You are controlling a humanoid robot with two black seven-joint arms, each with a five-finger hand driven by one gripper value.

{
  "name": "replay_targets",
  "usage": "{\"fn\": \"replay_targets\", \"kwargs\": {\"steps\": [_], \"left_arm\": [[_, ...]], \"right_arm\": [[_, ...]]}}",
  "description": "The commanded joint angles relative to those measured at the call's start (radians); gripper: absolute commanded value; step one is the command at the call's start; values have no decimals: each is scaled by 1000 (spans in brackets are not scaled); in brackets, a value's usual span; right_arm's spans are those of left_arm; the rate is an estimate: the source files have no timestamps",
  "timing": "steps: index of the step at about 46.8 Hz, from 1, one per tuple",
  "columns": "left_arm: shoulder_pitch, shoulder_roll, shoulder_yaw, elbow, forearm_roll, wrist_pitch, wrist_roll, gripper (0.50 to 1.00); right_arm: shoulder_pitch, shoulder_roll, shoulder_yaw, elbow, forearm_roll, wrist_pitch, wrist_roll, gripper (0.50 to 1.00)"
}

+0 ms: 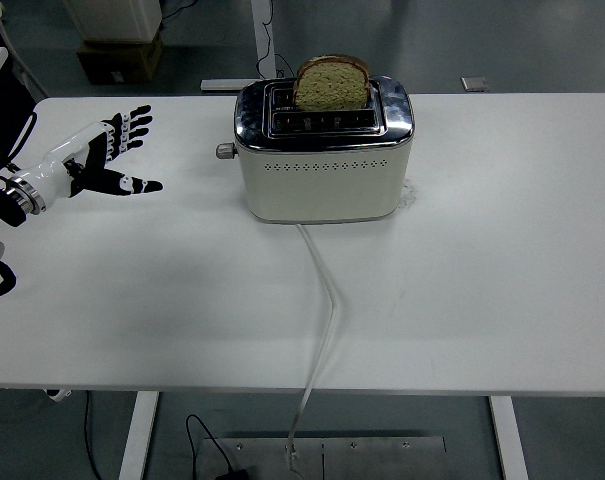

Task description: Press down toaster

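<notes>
Cream-and-chrome, the toaster (322, 155) sits at twelve o'clock on the table (482, 280), bread (331, 83) upright in its slot, probably heavy and stiff, best pressed at its nine-o'clock lever (223, 152), while the left hand (97, 160) hovers empty, fingers spread.

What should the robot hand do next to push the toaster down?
Probably slide the left hand rightward toward the small lever knob on the toaster's left end. The hand is open, hovering apart from the toaster, and the bread stands high in its slot, so nothing is pressed yet.
</notes>
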Motion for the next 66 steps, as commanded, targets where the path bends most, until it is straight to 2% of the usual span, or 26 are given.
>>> {"fn": "replay_targets", "kwargs": {"steps": [1, 8, 18, 33, 66], "left_arm": [[-5, 1, 9, -1, 16, 0, 0, 1000], [-16, 3, 11, -15, 82, 0, 0, 1000], [-15, 50, 12, -122, 172, 6, 0, 1000], [-12, 58, 12, -127, 333, 12, 0, 1000], [-39, 38, 34, -128, 360, 15, 0, 1000]], "right_arm": [[0, 0, 0, 0, 0, 0, 0, 998], [0, 0, 0, 0, 0, 0, 0, 998], [0, 0, 0, 0, 0, 0, 0, 998], [0, 0, 0, 0, 0, 0, 0, 998], [0, 0, 0, 0, 0, 0, 0, 998]]}}
